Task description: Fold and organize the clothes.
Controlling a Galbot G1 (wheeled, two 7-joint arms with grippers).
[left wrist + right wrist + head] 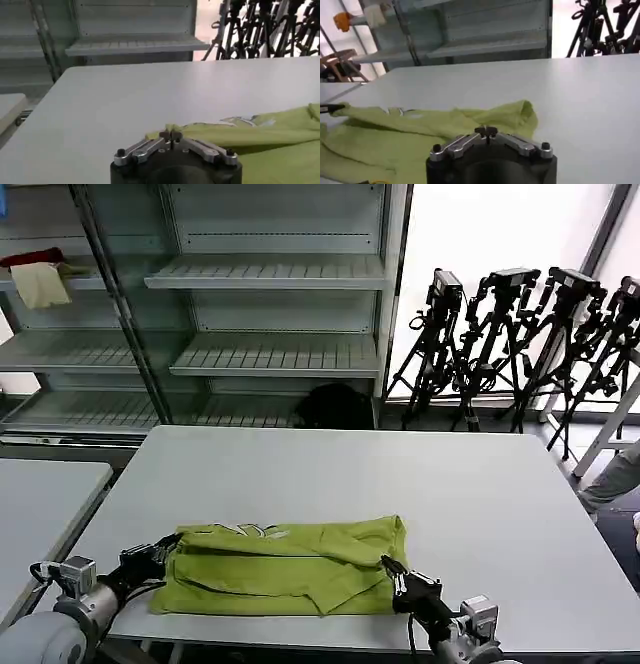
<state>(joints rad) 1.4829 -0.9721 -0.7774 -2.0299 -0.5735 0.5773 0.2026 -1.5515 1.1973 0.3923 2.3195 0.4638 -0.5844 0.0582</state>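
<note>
I see the T-shirt (285,569) lying on the near part of the table (480,504), folded into a rough rectangular band. It is lime-green, soft matte cotton, with several lengthwise creases and a rumpled far right corner that stands up a little. Its long axis runs left to right, parallel to the table's near edge. Along the far edge, toward the left, a bit of white print shows; I cannot read any letters in it.

My left gripper (170,552) sits at the shirt's left end, near the far left corner. In the left wrist view the fingertips (170,134) are pressed together with a fold of green cloth pinched between them, so I log it as grasping the T-shirt.

My right gripper (392,574) is at the shirt's right end. In the right wrist view its fingertips (485,131) meet, right against the green fabric (420,135); they are clenched, and I take them to be gripping the shirt's edge there.

The table is smooth, pale grey, flat, with a second similar table (40,494) to the left. Beyond it stand grey metal shelves (270,314) with slatted boards; a red cloth (30,257) and a cream cloth (42,284) lie on a shelf at the far left. Black tripods (520,344) stand at the far right by the bright window.
</note>
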